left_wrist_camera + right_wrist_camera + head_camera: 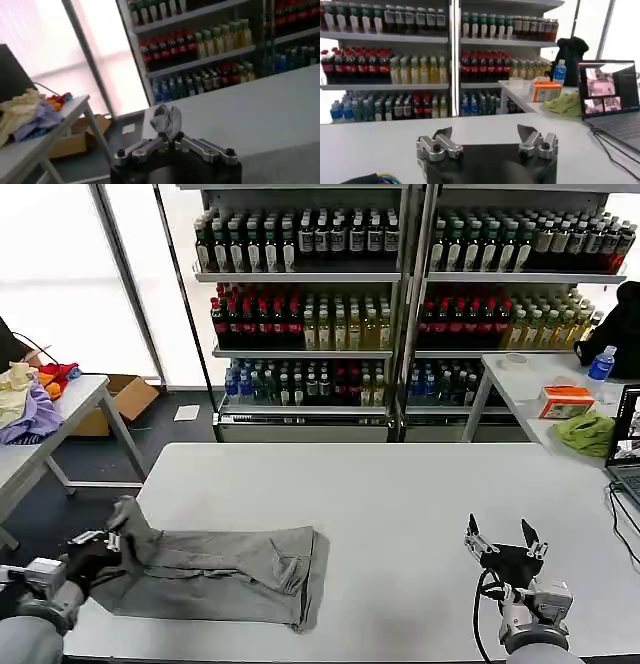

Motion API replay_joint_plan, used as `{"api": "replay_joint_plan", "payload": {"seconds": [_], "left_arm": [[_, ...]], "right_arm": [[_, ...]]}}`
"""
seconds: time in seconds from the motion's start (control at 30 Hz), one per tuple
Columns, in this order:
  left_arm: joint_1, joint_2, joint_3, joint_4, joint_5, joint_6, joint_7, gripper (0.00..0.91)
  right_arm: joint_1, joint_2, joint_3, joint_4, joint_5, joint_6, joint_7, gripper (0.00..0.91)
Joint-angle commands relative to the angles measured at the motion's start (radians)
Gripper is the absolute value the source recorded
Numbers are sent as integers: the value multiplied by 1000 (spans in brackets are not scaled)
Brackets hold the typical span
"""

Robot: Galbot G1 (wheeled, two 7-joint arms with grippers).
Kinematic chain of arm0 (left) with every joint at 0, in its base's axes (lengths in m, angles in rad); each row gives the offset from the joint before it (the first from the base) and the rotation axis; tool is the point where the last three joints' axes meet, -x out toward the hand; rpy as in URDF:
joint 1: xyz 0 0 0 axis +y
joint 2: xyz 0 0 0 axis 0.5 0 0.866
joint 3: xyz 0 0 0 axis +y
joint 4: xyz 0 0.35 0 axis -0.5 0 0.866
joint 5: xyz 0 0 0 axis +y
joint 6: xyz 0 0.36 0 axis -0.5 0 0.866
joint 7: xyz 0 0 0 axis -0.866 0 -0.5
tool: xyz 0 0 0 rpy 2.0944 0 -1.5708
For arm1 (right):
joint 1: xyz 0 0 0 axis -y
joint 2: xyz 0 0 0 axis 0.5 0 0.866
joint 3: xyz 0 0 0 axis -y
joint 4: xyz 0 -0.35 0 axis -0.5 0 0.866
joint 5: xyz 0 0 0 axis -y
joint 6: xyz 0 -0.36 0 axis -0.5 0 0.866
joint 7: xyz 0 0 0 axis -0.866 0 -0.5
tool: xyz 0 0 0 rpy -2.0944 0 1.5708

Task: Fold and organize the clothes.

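Down at seven o'clock on the white table [400,494], a light grey shirt [225,569] lies folded into a long band, its chest print and any collar hidden inside the folds. At the band's nine-o'clock end the left gripper [112,536] is clenched on a raised pinch of the cloth, and the left wrist view shows that grey bunch [166,120] standing up between the fingertips. The right gripper [503,536] hovers at five o'clock, well apart from the shirt, fingers spread wide with nothing between them. Both arms are cut off at the head view's lower edge.
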Motion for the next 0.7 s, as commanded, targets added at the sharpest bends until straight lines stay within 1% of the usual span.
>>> {"api": "replay_joint_plan", "payload": {"seconds": [0.03,0.13,0.37,0.53,0.7], "left_arm": [[-29,-55,301,-79,-13,62,-100,0],[-48,-61,351,-80,-51,79,-128,0],[-98,-74,434,-82,-61,98,-145,0],[-132,-76,461,-107,-93,116,-158,0],[-125,-81,486,-149,-96,120,-159,0]], "right_arm": [[-44,16,19,6,-5,8,3,907],[-52,28,20,6,-14,10,4,907],[-66,51,10,11,-29,10,5,907],[-63,76,-9,13,-55,8,6,907],[-59,84,-8,5,-59,9,6,907]]}}
